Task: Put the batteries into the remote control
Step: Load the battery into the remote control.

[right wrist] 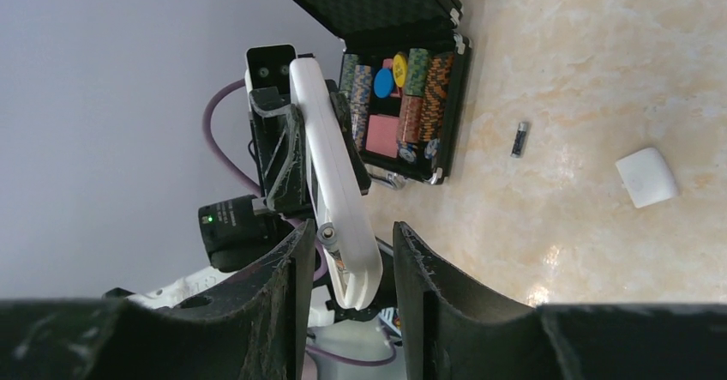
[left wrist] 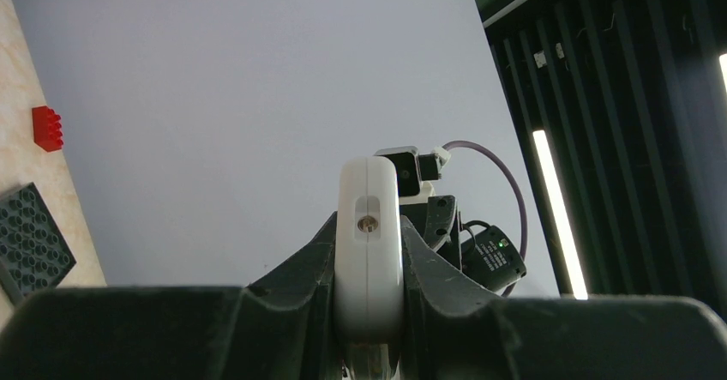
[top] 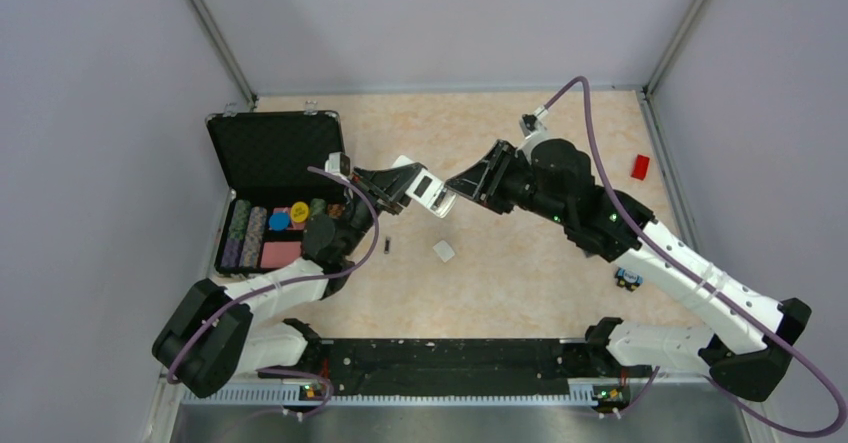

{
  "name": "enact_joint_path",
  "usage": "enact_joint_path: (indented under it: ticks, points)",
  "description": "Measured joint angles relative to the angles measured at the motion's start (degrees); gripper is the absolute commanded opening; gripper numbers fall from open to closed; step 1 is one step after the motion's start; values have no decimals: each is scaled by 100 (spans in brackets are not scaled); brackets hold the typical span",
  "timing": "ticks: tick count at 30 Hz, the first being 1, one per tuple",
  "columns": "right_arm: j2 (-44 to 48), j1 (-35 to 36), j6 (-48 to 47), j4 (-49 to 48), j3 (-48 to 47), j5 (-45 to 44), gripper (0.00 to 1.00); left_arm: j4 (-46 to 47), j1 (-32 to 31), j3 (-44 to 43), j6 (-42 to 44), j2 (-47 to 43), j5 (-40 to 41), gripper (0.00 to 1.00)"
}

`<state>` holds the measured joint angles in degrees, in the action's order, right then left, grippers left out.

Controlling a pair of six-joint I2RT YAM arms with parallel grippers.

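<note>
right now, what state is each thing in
remote, held up off the table in the left gripper
left gripper, shut on the remote
right gripper, jaws astride the remote's end, grip unclear
loose battery, lying on the table
white cover, off, lying on the table
chip case, open, lid up
red block, lying on the table

The left claw (left wrist: 369, 256) is closed on the flat white plastic remote control (left wrist: 369, 193), seen edge-on and upright. At left, a red studded block (left wrist: 47, 129) and a dark studded plate (left wrist: 30, 238) lie on the beige bench (left wrist: 15, 63).
</note>
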<state>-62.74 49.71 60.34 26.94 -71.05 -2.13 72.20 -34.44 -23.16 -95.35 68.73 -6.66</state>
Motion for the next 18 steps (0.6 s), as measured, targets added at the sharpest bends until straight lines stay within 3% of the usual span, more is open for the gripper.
enact_joint_path:
  ticks: [18]
  points:
    - [44, -2, 299, -597, 332, 83, 28, 116, 0, 0, -81, 0, -20, 0]
